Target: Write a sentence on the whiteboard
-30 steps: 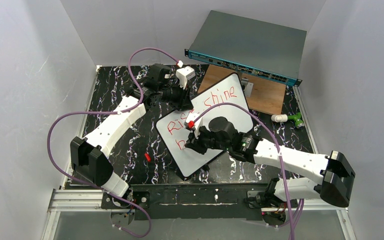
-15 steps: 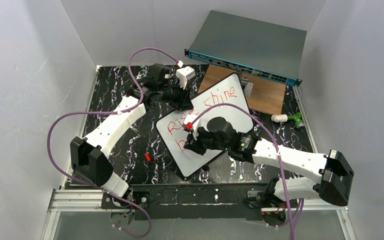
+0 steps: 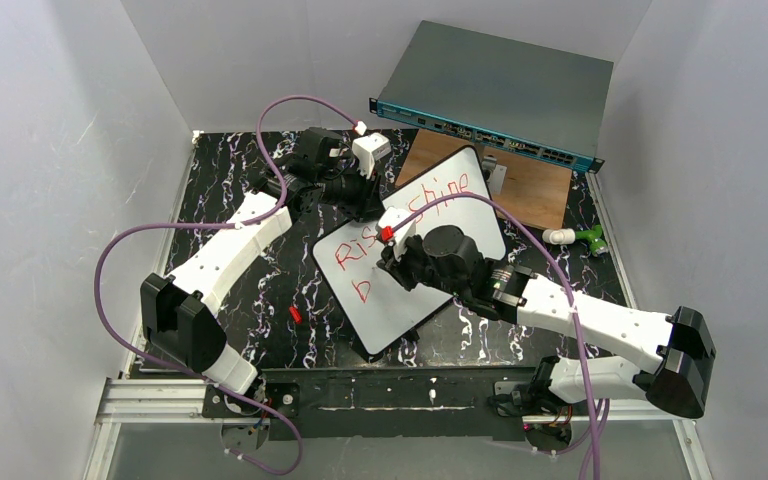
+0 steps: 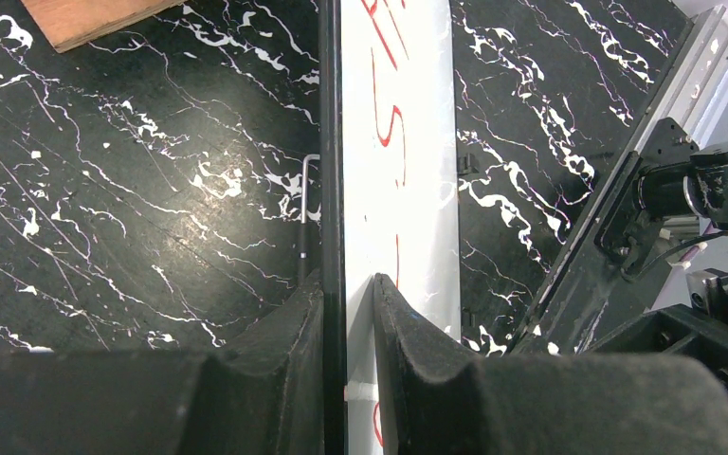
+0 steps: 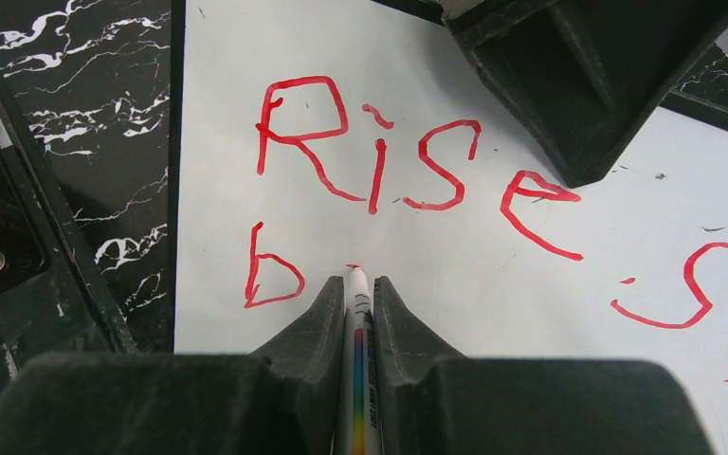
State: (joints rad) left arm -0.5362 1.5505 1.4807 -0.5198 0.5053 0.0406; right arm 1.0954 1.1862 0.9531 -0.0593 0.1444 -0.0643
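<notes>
The whiteboard (image 3: 400, 300), on the worktop (image 3: 250, 290), is clamped at its far edge by the left claw (image 4: 349, 284). A marker (image 5: 358, 360), pinched in the right claw (image 5: 360, 284), is poised just right of the "b" in the sentence (image 5: 370, 161). "Rise shine b" is written; "right" is judged outstanding. From above, "Rise" is partly hidden by the right arm, and whether the marker's tip touches the whiteboard cannot be told.

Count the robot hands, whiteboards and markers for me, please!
Robot hands: 2, the left hand and the right hand
whiteboard: 1
marker: 1
Total: 4
</notes>
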